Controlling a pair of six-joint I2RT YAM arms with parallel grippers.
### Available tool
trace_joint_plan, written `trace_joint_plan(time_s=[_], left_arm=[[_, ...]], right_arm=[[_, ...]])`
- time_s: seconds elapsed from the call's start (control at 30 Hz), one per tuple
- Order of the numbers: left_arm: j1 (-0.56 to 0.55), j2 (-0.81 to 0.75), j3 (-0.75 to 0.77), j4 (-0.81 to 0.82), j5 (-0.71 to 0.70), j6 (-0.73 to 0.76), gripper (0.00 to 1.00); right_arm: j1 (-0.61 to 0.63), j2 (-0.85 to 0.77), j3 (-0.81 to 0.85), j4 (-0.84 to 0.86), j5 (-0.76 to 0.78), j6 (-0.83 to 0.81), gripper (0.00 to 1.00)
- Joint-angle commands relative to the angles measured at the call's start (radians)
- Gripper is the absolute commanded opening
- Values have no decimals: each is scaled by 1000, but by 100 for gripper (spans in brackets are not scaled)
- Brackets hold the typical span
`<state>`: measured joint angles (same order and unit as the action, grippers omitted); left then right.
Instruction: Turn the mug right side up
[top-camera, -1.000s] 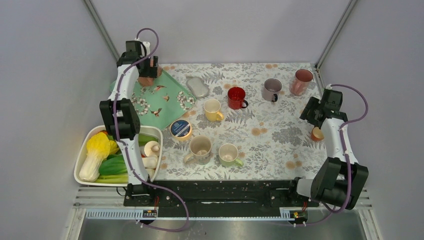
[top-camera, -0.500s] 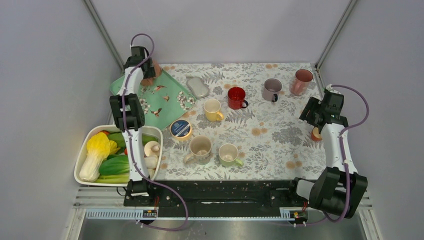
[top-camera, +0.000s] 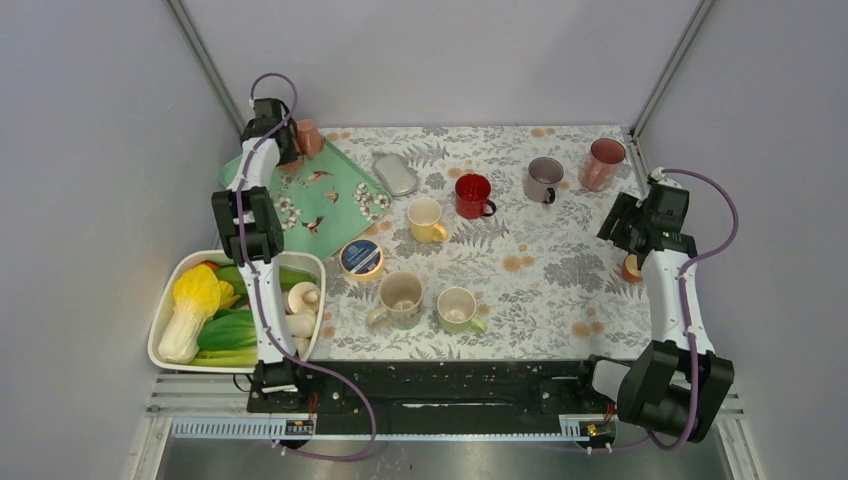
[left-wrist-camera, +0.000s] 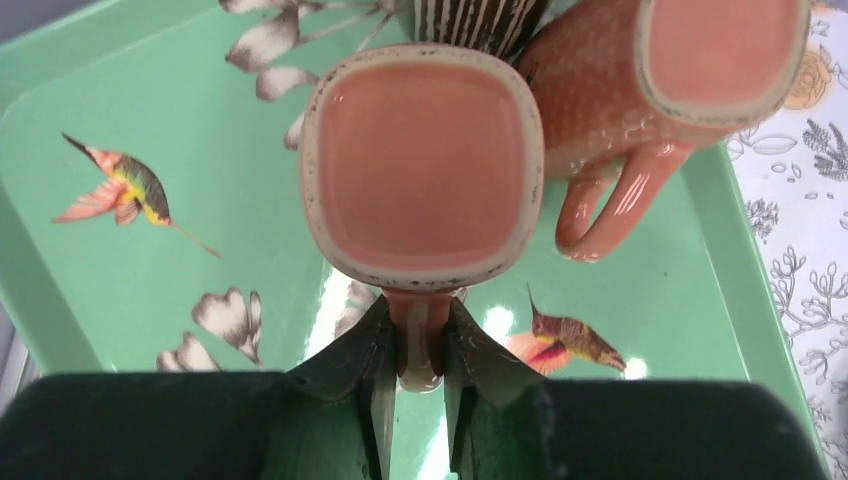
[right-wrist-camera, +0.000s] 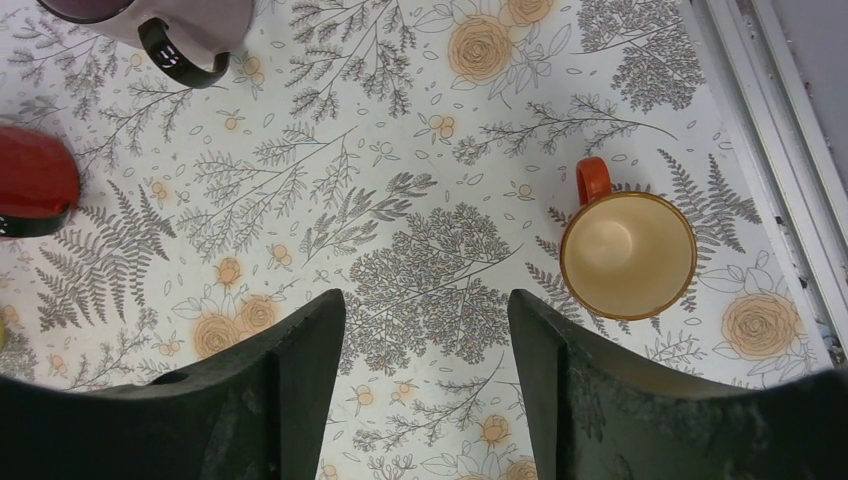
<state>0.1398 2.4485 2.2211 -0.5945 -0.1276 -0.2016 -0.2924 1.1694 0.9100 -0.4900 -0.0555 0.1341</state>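
Green tray (top-camera: 345, 200); left arm (top-camera: 255, 165) outstretched to mug (left-wrist-camera: 425, 165)

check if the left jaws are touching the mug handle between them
Touching. The left wrist view shows it: the left jaws are closed on the pink mug's handle, pressing its two sides with no gap.

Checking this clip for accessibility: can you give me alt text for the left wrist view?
The left claw pinches the handle of a pink mug over a green tray printed with hummingbirds. A second pink mug sits close beside it at the upper right, its handle toward the camera.
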Motion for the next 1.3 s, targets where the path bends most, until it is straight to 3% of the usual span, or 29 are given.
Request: trace_joint_plan(time_s=[0.0,0.17,0.33,0.67,0.8,1.03,1.27], left_arm=[[12,-94,-102,-2,60,16,0],[46,-209,-212,12,136,44,0],[81,-447,-464,114,321,48,0],[84,-745,-682,121,616,38,0],[67,-812,-675,85,743,-15,0],[-55,-951,-623,26,928,-67,0],[-171,-1026,-604,15,1037,-141,0]], right_arm=[[7,-31,-1,36,-46,-11,69],[13,-48,-5,36,-66,-7,69],[61,-77,-5,30,-119,16,68],[366,-173,40,25,-206,103,68],[535,-194,8,231,-289,227,68],[858,-42,-9,806,-305,472,69],[973,165,36,1164,-262,663,71]])
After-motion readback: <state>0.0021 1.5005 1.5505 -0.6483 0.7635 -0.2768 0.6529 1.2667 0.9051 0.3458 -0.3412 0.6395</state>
